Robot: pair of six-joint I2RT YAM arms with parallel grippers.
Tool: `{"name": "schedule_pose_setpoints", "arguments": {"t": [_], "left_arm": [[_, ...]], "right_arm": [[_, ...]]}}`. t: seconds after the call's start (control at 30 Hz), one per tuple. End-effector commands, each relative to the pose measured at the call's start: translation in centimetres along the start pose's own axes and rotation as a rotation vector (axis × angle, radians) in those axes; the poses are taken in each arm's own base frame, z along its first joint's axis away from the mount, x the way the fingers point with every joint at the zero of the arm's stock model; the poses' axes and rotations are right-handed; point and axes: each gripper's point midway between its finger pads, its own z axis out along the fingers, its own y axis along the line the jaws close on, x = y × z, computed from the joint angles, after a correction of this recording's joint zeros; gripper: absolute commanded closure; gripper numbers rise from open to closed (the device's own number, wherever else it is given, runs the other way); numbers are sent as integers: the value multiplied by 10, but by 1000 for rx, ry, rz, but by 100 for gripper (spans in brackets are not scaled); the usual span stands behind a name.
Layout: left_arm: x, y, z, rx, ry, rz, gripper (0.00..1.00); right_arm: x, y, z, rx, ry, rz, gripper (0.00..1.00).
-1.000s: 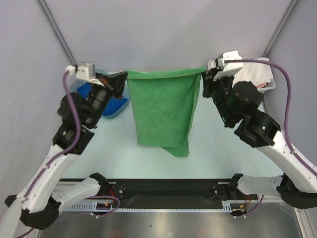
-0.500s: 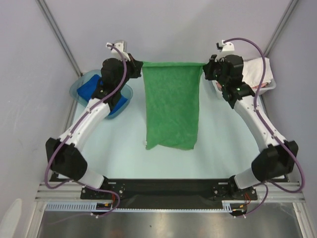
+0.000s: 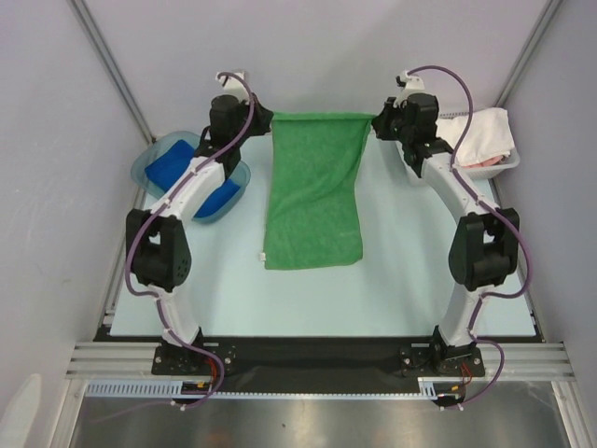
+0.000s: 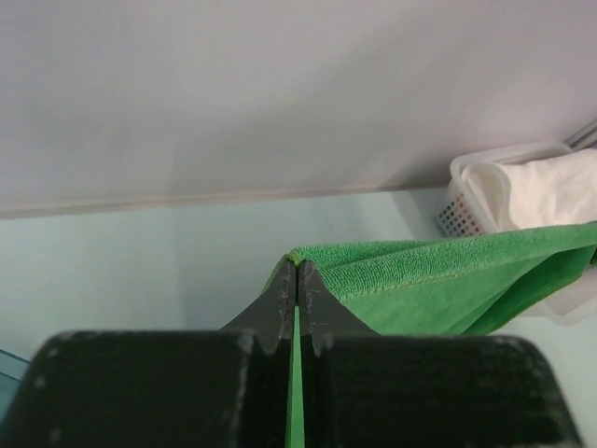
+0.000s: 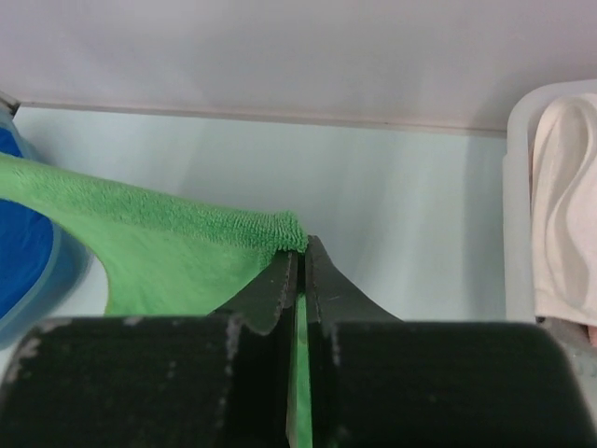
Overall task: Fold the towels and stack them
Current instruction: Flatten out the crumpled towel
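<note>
The green towel lies with only its near part on the middle of the table, its far edge held up taut between both grippers. My left gripper is shut on the far left corner of the green towel. My right gripper is shut on the far right corner of the green towel. A small white tag shows at the near left corner. A blue towel sits in a bowl at the left. The purple towel is out of view.
A translucent blue bowl at the far left holds the blue towel. A white basket at the far right holds a white cloth and a pinkish item. Walls close in at the back and sides.
Both arms have reached toward the back wall and come down, carrying the green towel from hanging in the air to lying with only its near part on the table, the far edge still held up.
</note>
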Motion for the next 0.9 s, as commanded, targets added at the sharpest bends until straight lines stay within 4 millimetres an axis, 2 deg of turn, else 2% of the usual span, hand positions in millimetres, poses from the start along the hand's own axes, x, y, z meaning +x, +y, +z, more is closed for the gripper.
{"name": "schedule_pose_setpoints", "arguments": {"t": [0.0,0.07,0.2,0.37,0.57,0.7,0.87], "left_arm": [[-15,26,12,-48,-57,-27,100],[-2,40,19,-74,-32,-53,100],[12,53,19,-115,-6,-68,100],[-6,59,10,-170,-47,-44,100],[-12,64,0,-214,-55,-35,100],[-22,70,-9,-254,-76,-4,100],[-28,74,-9,-262,-79,-2,100]], "right_arm": [[-28,-17,16,25,-79,16,100],[-29,-18,22,17,-71,23,100],[-5,-22,24,25,0,39,100],[7,-25,21,25,31,56,100],[14,-22,21,11,45,77,100],[11,-22,23,9,41,79,99],[9,-23,30,8,43,83,98]]}}
